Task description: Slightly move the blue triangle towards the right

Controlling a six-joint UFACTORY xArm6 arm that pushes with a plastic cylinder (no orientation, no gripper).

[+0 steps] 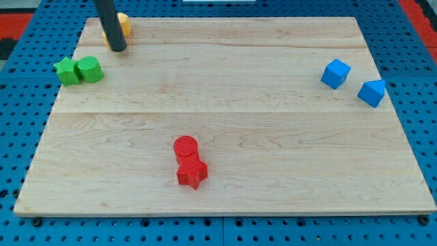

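Observation:
The blue triangle [372, 92] lies near the board's right edge, in the upper part of the view. A blue cube [335, 73] sits just to its upper left, apart from it. My tip [117, 48] is at the view's top left, far from both blue blocks. It stands right in front of an orange-yellow block [123, 24], which the rod partly hides.
A green star [66, 71] and a green cylinder [89, 69] touch each other at the left edge, just below my tip. A red cylinder [185, 147] and a red star-like block [192, 171] sit together at bottom centre. The wooden board [273, 137] lies on blue pegboard.

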